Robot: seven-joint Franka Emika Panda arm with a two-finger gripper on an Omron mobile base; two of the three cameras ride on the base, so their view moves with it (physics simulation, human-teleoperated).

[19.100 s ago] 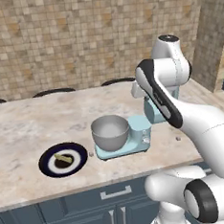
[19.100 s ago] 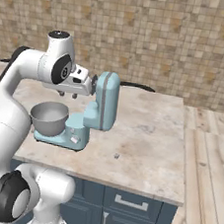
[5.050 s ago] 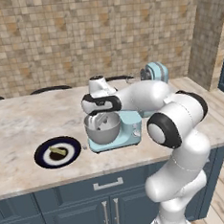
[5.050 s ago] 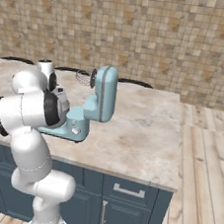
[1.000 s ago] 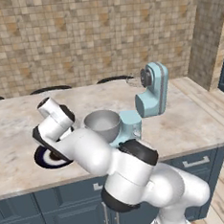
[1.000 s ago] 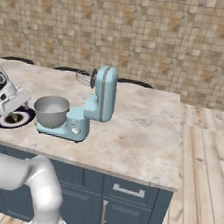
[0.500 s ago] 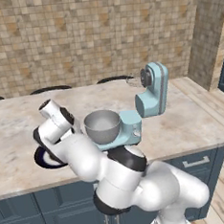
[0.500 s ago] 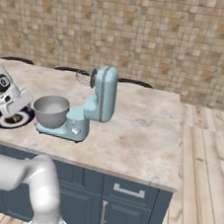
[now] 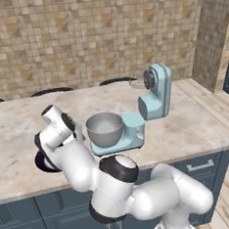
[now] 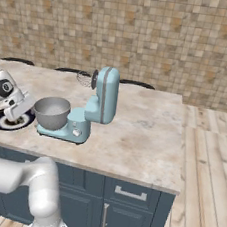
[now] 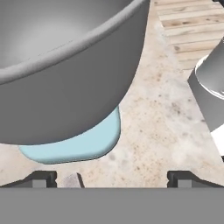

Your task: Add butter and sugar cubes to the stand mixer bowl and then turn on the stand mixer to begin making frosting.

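While I watch from the left base view, I see the dark blue plate (image 9: 42, 164) at the far left of the marble counter (image 9: 196, 129), mostly hidden behind my arm's white wrist. My gripper (image 11: 111, 179) sits low over the counter beside the plate, with its fingertips (image 11: 41, 179) spread wide apart and nothing between them. Just inside the left tip in the hand view lies a small greyish cube (image 11: 72, 180) on the counter; I take it for one of the sugar cubes. I cannot make out the butter. Next comes the stand mixer bowl (image 9: 105, 129), grey metal, seated on the flat base of the light blue stand mixer (image 9: 154, 96), whose head is tilted up with the wire whisk (image 9: 138, 81) pointing left. I can read no brand or writing anywhere.
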